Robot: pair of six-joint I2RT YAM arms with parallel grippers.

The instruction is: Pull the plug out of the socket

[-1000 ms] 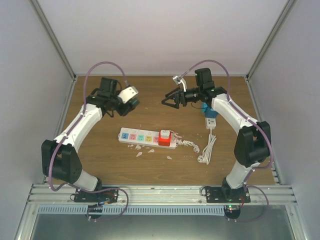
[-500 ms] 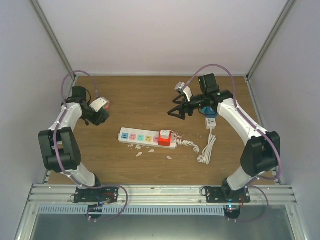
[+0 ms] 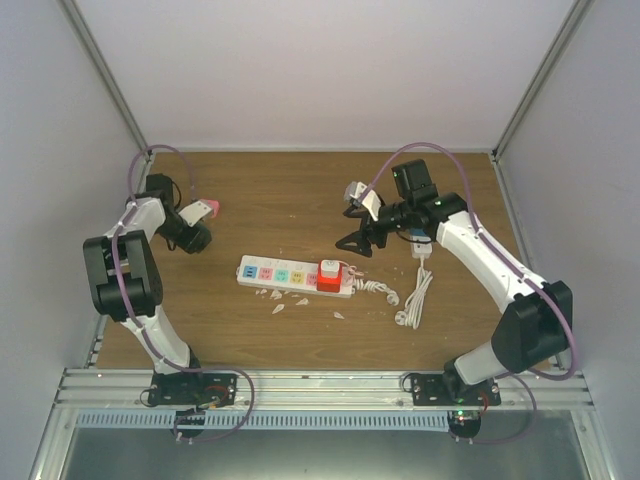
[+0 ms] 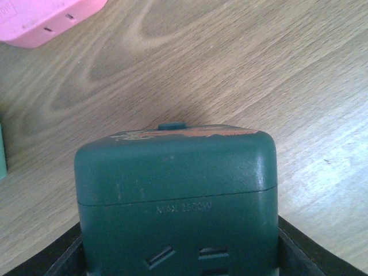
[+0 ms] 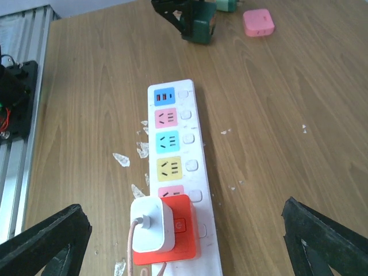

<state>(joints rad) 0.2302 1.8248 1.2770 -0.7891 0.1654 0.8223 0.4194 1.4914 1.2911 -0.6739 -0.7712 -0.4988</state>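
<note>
A white power strip (image 3: 285, 274) with coloured sockets lies mid-table; it also shows in the right wrist view (image 5: 190, 144). A red adapter (image 3: 328, 284) sits in its right end with a white plug (image 3: 328, 268) and pinkish cable on top. In the right wrist view the plug (image 5: 150, 225) stands on the red adapter (image 5: 187, 227). My right gripper (image 3: 353, 243) is open above and just behind that end, its fingers (image 5: 49, 241) wide on either side. My left gripper (image 3: 190, 238) is far left, shut on a dark green adapter cube (image 4: 178, 190).
A pink adapter (image 3: 207, 209) lies by the left gripper, also in the left wrist view (image 4: 46, 17). A white charger (image 3: 422, 245) with coiled cable (image 3: 414, 300) lies right of the strip. White scraps (image 3: 278, 305) lie along the strip's front.
My left arm swung back to the far left with the green cube. My right gripper came forward and down towards the strip's red end, still open.
</note>
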